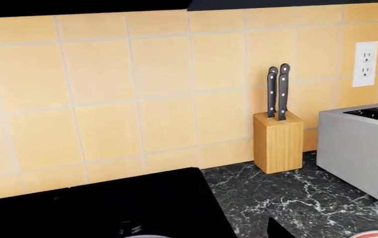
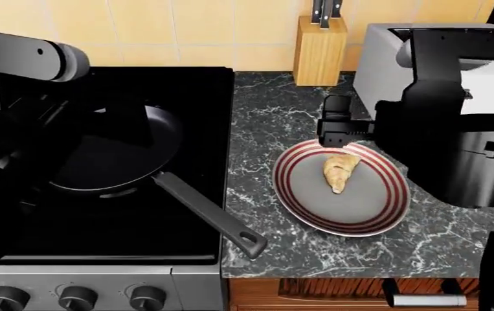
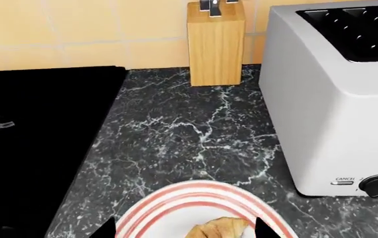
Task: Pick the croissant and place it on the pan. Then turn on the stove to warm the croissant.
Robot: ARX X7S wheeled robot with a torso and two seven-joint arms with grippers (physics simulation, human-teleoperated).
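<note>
Over the plate's far rim, right gripper (image 2: 340, 131) hangs with jaws apart, nothing held; both finger tips flank one croissant (image 2: 340, 170) in the wrist view. Croissant lies on one grey red-striped plate (image 2: 385, 214) on the marble surface (image 2: 272, 116). Left gripper's state: cannot tell. One black pan (image 2: 117, 159) on the stove (image 2: 100, 227), three knobs visible. One knife block (image 2: 319, 50), several knives. One toaster (image 3: 334, 99).

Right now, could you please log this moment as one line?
phase: reach | right gripper: open over croissant | croissant: on plate | pan: empty, on stove
</note>
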